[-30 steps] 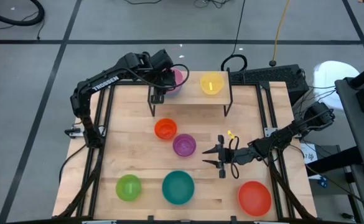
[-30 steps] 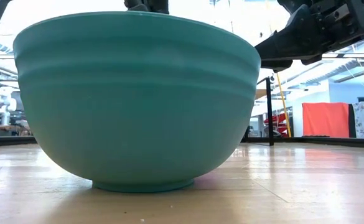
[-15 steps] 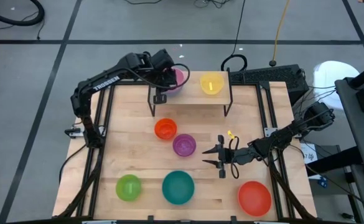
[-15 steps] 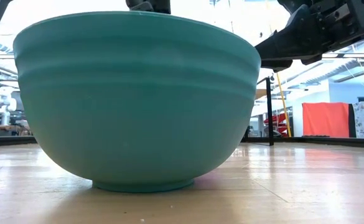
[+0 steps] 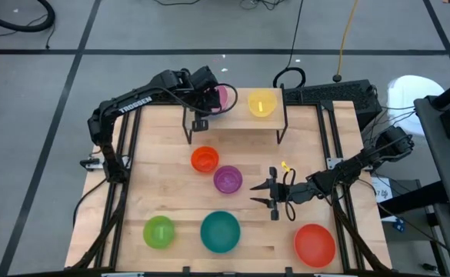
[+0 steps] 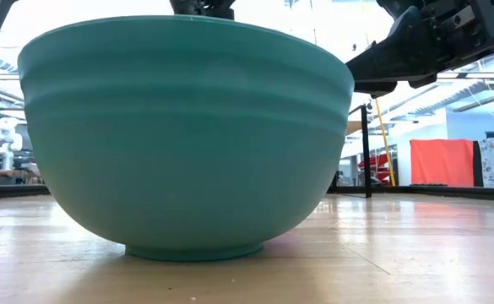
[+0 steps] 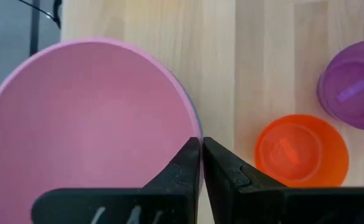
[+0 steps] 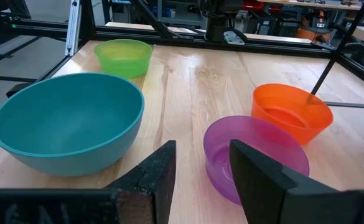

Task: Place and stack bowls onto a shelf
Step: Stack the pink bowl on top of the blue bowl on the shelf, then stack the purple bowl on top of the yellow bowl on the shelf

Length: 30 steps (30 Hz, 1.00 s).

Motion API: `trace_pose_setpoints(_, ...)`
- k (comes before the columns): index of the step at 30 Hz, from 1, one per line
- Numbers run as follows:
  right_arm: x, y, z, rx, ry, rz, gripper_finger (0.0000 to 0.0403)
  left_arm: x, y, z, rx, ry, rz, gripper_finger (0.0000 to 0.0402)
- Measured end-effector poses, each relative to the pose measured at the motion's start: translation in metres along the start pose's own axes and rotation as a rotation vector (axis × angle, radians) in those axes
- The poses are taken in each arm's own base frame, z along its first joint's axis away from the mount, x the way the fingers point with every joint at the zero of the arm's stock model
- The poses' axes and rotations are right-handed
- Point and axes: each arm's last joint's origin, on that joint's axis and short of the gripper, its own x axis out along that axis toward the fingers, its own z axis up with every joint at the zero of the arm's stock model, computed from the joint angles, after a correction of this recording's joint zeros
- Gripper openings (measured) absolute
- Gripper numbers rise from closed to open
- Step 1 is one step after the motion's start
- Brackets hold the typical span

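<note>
The pink bowl [image 5: 225, 95] [image 7: 88, 124] is at the left end of the shelf [image 5: 236, 119], a small wood board on black wire legs at the table's far side. My left gripper [image 5: 208, 98] [image 7: 200, 146] is shut on this bowl. A yellow bowl [image 5: 261, 102] stands on the shelf's right half. On the table stand an orange bowl [image 5: 205, 159], a purple bowl [image 5: 228, 178], a green bowl [image 5: 159, 231], a teal bowl [image 5: 220, 231] and a red bowl [image 5: 315, 244]. My right gripper [image 5: 257, 193] [image 8: 203, 162] hangs open just right of the purple bowl, with nothing between its fingers. My left gripper pinches the pink bowl's rim [image 7: 193, 127] on the bowl's near side, one finger inside the bowl and one outside. The fingers come from above, pointing down. The bowl sits level with its mouth up. I cannot tell whether its base rests on the shelf.
In the low view the teal bowl [image 6: 187, 135] fills most of the picture, with a shelf leg [image 6: 366, 152] behind it. Black rails run along the table's left and right edges. Bare wood lies between the shelf and the orange bowl.
My left gripper has shut on the pink bowl's rim over the shelf's left end. My right arm has kept still.
</note>
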Motion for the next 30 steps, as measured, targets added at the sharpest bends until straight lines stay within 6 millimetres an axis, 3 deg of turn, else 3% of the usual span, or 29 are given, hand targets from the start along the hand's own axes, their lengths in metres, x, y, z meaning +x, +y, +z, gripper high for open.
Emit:
trace_pose_setpoints(11,0.000,0.000,0.000,0.001,0.000,0.000,0.0141,-0.062,-0.002,-0.015,-0.026,-0.133,0.069,0.0021)
trace_pose_setpoints(16,0.000,0.000,0.000,0.001,0.000,0.000,0.0141,-0.057,0.000,-0.019,-0.052,-0.127,-0.023,0.0021)
trace_pose_setpoints(21,0.000,0.000,0.000,0.012,0.000,0.000,0.0141,-0.039,0.000,-0.020,-0.050,-0.085,-0.041,0.0021)
trace_pose_setpoints(30,0.000,0.000,0.000,0.019,0.003,0.000,0.0141,-0.029,-0.022,-0.027,-0.047,-0.082,-0.063,0.0021)
